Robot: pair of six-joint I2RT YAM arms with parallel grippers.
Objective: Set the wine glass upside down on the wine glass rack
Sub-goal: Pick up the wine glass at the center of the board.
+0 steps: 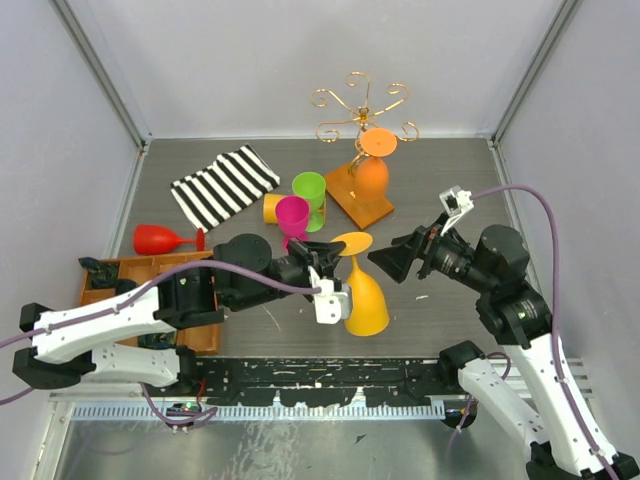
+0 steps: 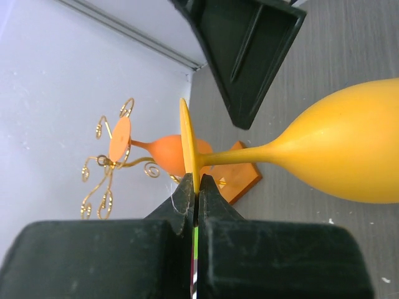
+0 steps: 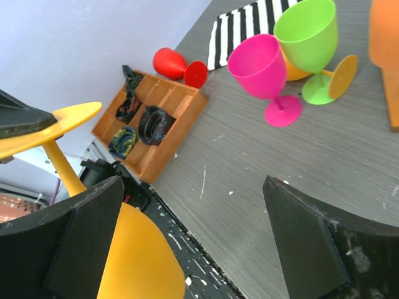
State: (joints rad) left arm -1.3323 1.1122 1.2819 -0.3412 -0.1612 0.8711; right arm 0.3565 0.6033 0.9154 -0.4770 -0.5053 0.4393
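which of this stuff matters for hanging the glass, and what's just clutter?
Job:
- yellow glass, pinched by its foot in the left pincer
- wire rack
- right pincer, open beside the glass

Clutter:
- orange glass, already hanging on the rack
- pink glass
- green glass
- red glass, on its side
- yellow cup
- striped cloth
- wooden tray

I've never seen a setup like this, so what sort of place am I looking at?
Likely a robotics lab test cell: left arm and right arm bolted to a table, plain walls around it, and toy-bright props like the yellow wine glass.
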